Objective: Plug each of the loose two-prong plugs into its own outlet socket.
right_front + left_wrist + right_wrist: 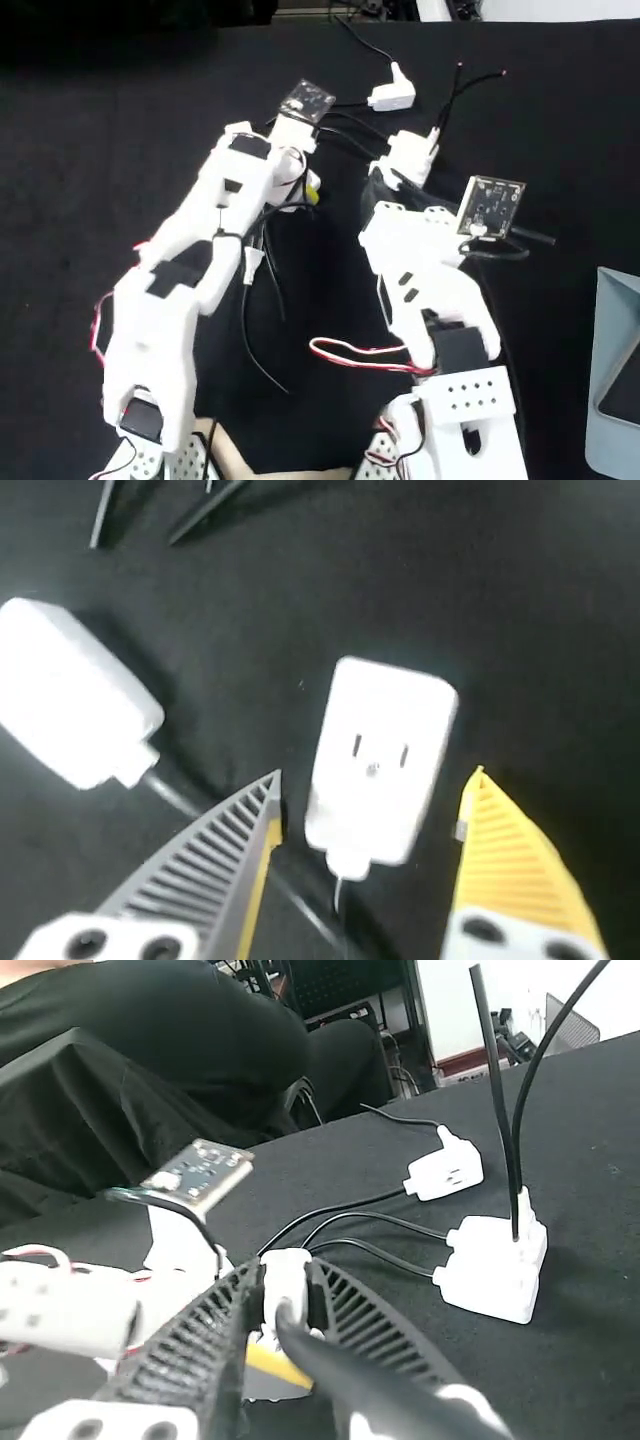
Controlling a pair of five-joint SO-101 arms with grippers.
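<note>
A white outlet socket lies face up on the black cloth, its two slots showing. My left gripper stands open over it, with the grey finger on one side and the yellow finger on the other. A second white block with a cord lies beside them. My right gripper has its dark ribbed fingers shut on a small white plug, close to the left gripper's yellow finger. Farther off lie another socket and a stacked white pair with two cords rising from it.
Black cords run across the cloth between the white pieces. A loose red-and-white wire loops between the arm bases. A grey-blue bin stands at the right edge. The left arm's camera board hangs near my right gripper.
</note>
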